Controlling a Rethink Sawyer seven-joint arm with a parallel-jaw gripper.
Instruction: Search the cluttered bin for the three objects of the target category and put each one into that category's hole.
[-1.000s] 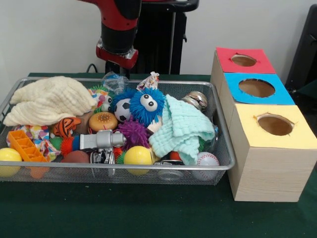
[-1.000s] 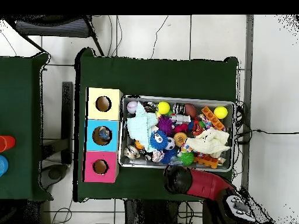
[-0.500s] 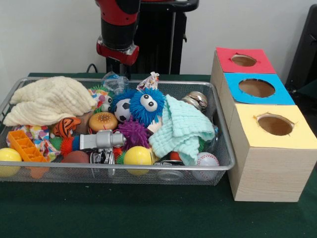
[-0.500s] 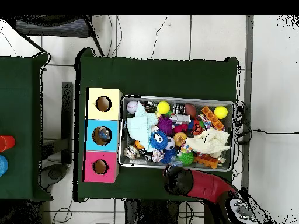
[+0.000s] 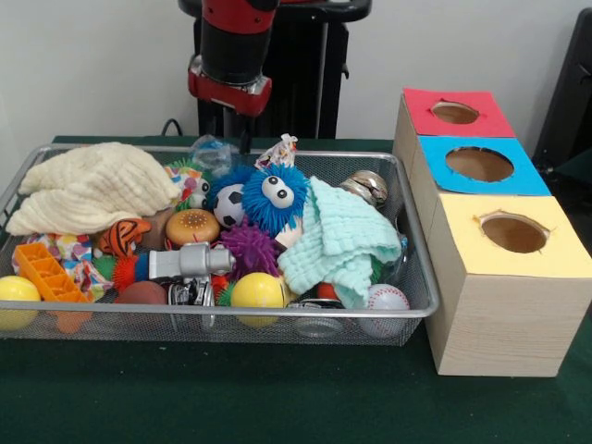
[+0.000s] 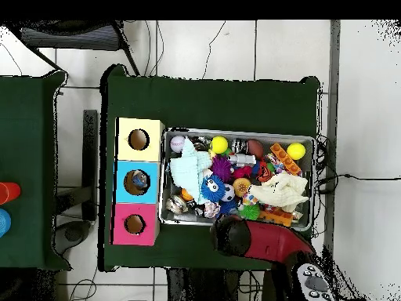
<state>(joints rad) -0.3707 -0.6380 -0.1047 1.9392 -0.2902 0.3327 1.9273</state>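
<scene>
A wire-mesh bin (image 5: 277,313) (image 6: 239,132) holds a heap of toys. Among them are a blue fuzzy monster (image 5: 275,196) (image 6: 210,188), a soccer ball (image 5: 228,205), a burger toy (image 5: 191,225), a purple spiky ball (image 5: 248,248), yellow balls (image 5: 257,291) (image 5: 17,289) and a baseball (image 5: 388,297). Beside the bin stand three boxes with holes: red (image 5: 495,118) (image 6: 121,213), blue (image 5: 532,176) (image 6: 124,171) and yellow (image 5: 462,236) (image 6: 125,129). My gripper (image 5: 229,92) (image 6: 229,237) hangs over the bin's far rim; its state is hidden.
A cream cloth (image 5: 92,185) (image 6: 280,190) covers one end of the bin and a mint cloth (image 5: 342,239) (image 6: 188,166) lies near the boxes. An orange brick (image 5: 48,270) lies in front of the cream cloth; a silver toy (image 5: 190,261) and metal bells (image 5: 367,187) lie between the cloths. Something sits inside the blue box's hole (image 6: 139,180).
The arm's end has risen a little and shifted sideways along the bin's far rim, toward the boxes' side. Nothing in the bin has moved.
</scene>
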